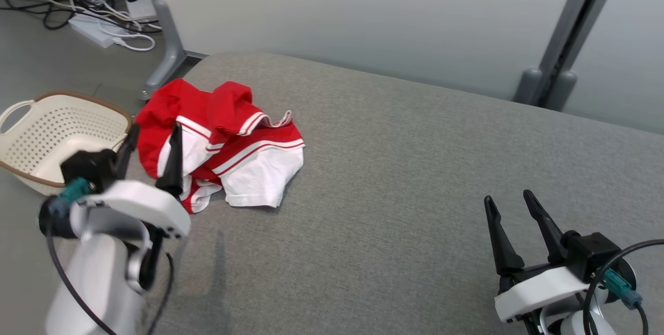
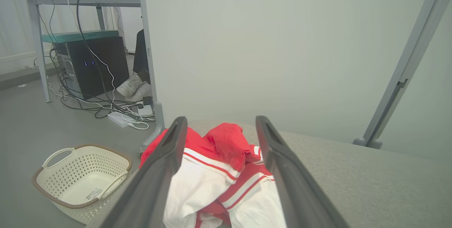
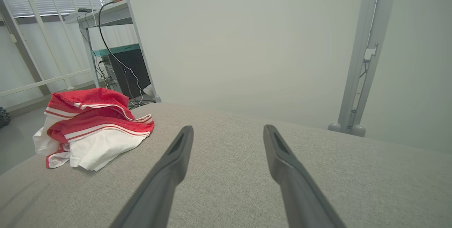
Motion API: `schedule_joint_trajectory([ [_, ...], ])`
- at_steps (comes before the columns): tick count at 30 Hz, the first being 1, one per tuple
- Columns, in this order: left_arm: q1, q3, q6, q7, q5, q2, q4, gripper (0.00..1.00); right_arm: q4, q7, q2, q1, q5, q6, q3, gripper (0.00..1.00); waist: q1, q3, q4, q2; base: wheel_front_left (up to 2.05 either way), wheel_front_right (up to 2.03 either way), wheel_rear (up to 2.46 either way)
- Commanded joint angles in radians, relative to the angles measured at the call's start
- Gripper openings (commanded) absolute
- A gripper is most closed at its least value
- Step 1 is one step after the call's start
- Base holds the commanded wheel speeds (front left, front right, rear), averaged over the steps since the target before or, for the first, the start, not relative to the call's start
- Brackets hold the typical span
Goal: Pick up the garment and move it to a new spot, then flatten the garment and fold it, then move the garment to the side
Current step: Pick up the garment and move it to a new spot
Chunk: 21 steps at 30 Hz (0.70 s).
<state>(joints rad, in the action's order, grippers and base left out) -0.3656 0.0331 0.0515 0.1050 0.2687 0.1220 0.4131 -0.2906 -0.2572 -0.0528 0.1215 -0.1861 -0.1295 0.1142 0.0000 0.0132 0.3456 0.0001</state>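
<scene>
The garment (image 1: 228, 143) is a crumpled red and white piece with striped trim, lying in a heap near the far left corner of the grey padded table (image 1: 415, 169). My left gripper (image 1: 154, 143) hangs open over the heap's left side, its fingers astride the cloth without closing on it; the left wrist view has the garment (image 2: 219, 171) between the two fingers. My right gripper (image 1: 511, 205) stands open over bare table at the lower right, nothing between its fingers. From the right wrist view the garment (image 3: 91, 129) lies far off to the left.
A cream perforated basket (image 1: 57, 138) sits on the floor just left of the table's edge. Cables and a power strip (image 1: 104, 18) lie on the floor behind. A grey partition (image 1: 363, 13) with posts stands right behind the table.
</scene>
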Motion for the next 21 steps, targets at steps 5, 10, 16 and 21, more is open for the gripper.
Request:
schedule_joint_trajectory([
  [5, -0.149, -0.034, 0.007, -0.188, 0.062, 0.056, 0.095, 1.0, -0.001, -0.008, -0.002, 0.024, -0.005, -0.002, 0.002, 1.0, 0.0, 0.033, -0.062, -0.0001, 0.0, 0.0, 0.0],
  [10, -0.27, -0.064, 0.007, -0.386, 0.129, 0.089, 0.185, 1.0, -0.003, -0.008, -0.001, 0.046, 0.0, -0.002, 0.008, 1.0, 0.0, 0.057, -0.1, -0.0001, 0.0, 0.0, 0.0],
  [16, -0.365, -0.06, 0.031, -0.541, 0.183, 0.107, 0.288, 1.0, -0.005, -0.008, 0.0, 0.066, -0.005, -0.002, 0.022, 1.0, 0.0, 0.083, -0.135, -0.0001, 0.0, 0.0, 0.0],
  [21, -0.429, -0.051, 0.026, -0.668, 0.194, 0.134, 0.395, 1.0, -0.009, -0.008, -0.001, 0.086, -0.012, -0.002, 0.033, 1.0, 0.0, 0.102, -0.18, -0.0001, 0.0, 0.0, 0.0],
])
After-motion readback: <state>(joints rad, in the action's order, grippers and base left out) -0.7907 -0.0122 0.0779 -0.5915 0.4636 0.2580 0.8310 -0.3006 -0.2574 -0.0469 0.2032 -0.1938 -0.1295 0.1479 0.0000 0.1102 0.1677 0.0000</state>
